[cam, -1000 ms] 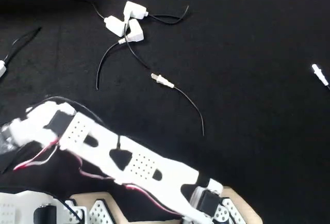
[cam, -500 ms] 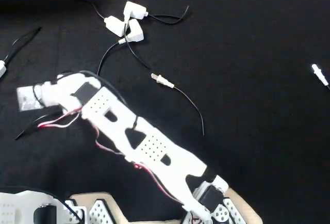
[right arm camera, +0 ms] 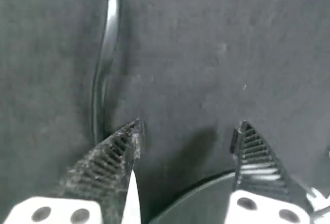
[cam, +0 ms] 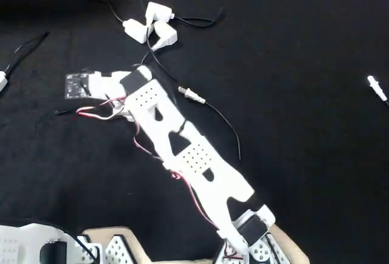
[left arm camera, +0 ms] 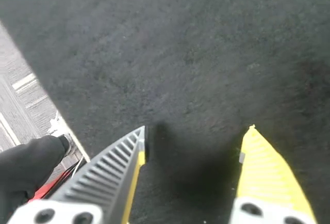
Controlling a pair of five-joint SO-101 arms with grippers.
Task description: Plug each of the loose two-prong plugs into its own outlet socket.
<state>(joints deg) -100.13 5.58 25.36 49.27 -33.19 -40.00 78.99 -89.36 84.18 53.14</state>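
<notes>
Right gripper [right arm camera: 188, 126] hovering wide open, holding nothing, beside a cable [right arm camera: 105, 53]; I'd be steering it to the plug [cam: 191, 95], jaws straddling its body.

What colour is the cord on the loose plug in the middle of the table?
The cord is black, the plug white; clearest in the high view.

Black desk [cam: 316, 173]; white outlet sockets [cam: 159, 14] at eleven o'clock; white plug [cam: 192, 95] on black cord [cam: 225, 121]. White perforated arm [cam: 182, 148], red wires [cam: 97, 113]. Left fingers [left arm camera: 268, 167] yellow and grey.
</notes>
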